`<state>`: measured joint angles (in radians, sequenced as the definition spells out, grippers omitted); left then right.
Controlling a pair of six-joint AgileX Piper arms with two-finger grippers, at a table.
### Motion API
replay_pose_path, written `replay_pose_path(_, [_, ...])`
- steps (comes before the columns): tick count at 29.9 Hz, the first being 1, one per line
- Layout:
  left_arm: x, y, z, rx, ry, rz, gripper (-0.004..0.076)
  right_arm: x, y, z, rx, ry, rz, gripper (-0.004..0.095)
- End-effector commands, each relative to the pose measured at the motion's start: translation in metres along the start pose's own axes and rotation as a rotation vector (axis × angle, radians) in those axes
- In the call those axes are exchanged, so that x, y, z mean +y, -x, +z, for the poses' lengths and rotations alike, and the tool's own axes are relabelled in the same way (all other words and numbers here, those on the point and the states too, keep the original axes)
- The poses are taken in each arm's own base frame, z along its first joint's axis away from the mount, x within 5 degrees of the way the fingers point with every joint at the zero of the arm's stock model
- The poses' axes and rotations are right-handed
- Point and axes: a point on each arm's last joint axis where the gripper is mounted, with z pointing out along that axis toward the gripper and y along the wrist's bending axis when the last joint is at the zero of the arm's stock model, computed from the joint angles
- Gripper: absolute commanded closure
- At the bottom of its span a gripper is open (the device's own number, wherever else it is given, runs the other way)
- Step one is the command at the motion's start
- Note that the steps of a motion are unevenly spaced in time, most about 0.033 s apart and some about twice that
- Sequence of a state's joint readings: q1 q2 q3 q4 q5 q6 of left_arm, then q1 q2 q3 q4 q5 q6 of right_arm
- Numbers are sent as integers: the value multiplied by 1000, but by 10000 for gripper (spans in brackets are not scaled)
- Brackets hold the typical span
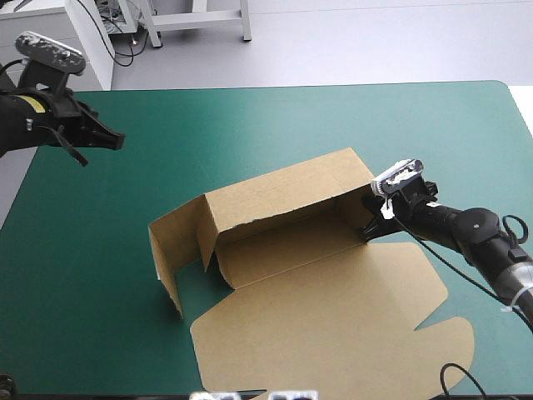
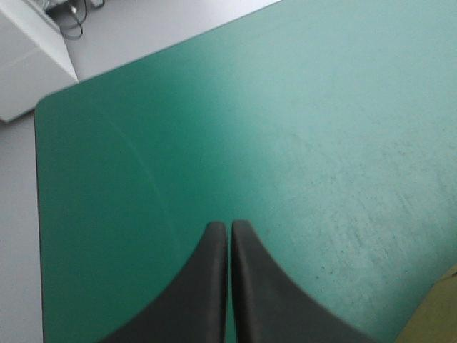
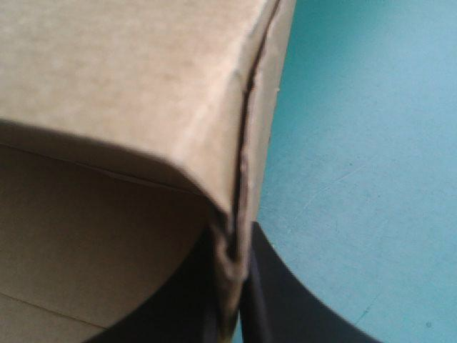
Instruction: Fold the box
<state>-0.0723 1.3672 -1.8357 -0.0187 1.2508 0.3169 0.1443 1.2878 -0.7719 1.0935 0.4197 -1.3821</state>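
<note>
Our right gripper [image 3: 232,246] pinches the doubled end wall of the half-raised brown cardboard box [image 1: 291,242], which sits mid teal-green cover [image 1: 250,125], apparently steadying the tuck. Our left gripper [image 2: 228,232] hangs closed and empty, well clear of the box.

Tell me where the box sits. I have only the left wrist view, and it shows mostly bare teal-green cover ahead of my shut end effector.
Observer: The box lies near the middle of the table, well away from the left end effector, which hangs over the far left corner.
Operator: How far folded is it?
Observer: Its long back wall and the left end flaps stand raised; the lid lies flat toward the near edge.
Operator: And the right arm?
Observer: The right end effector is shut on the box at its right end, with the board's edge pinched between the fingers.
</note>
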Motion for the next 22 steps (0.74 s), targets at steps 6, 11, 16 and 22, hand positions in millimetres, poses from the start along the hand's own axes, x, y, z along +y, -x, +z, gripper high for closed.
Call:
replay_pose_path(6, [8,-33,24,108,-102,-48,731,0,16,-10,-61,-15,-20,927])
replay_pose_path(11, [6,-33,31,74,-114,-66,731,1,20,-20,-68,-35,-51,927])
replay_pose_path(16, [6,-32,31,71,-115,-67,731,5,28,-39,-113,-65,-52,927])
replay_pose_path(22, [6,-32,31,70,-116,-67,731,5,46,-58,-120,-75,-2,927])
